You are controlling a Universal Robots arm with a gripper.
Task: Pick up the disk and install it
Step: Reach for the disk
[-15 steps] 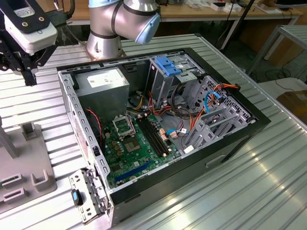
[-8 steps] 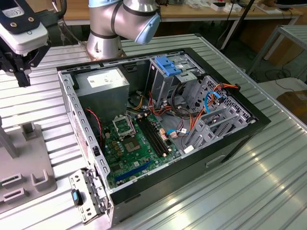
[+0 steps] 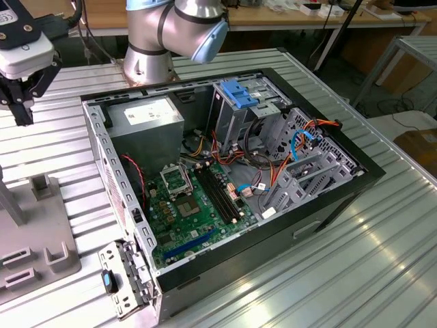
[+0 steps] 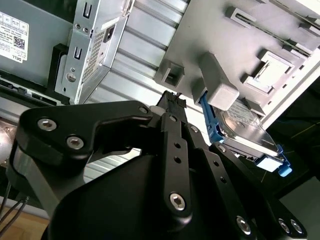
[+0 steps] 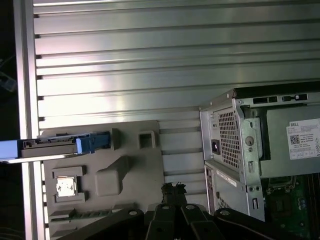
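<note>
Exterior view: my black two-finger pincer (image 3: 24, 115) hangs at the exterior view's upper left, over the ribbed aluminium table (image 3: 328, 287). It is above the flat grey plastic fixture plate (image 3: 34, 256) and well apart from the open black-and-grey desktop computer case (image 3: 109, 171) in mid-frame. My fingers look drawn together with nothing between them. A short blue ribbed latch piece (image 3: 240, 92) sits on the drive cage at the back of the case, and I cannot make out a drive there.

Second wrist view: pincer tips (image 4: 172, 100) are together and empty. The disk (image 4: 245, 132), a dark grey metal rectangle in bright blue plastic rails, stands on edge at the fixture plate (image 4: 210, 30), beside a grey block. It is near my tips but not touching them. A corner of the case (image 4: 90, 45) sits across the table.

First wrist view: tips (image 5: 172, 188) are closed on nothing and hover over the fixture plate (image 5: 135, 175). The disk (image 5: 60, 144) is seen edge-on at the plate's far edge, apart from me. The case (image 5: 235, 140) is on the other side, with bare table (image 5: 150, 50) beyond.

Progress, my read: nothing is done. The disk is not gripped or lifted, and it is not in the case. Both the pick and the install are left.
</note>
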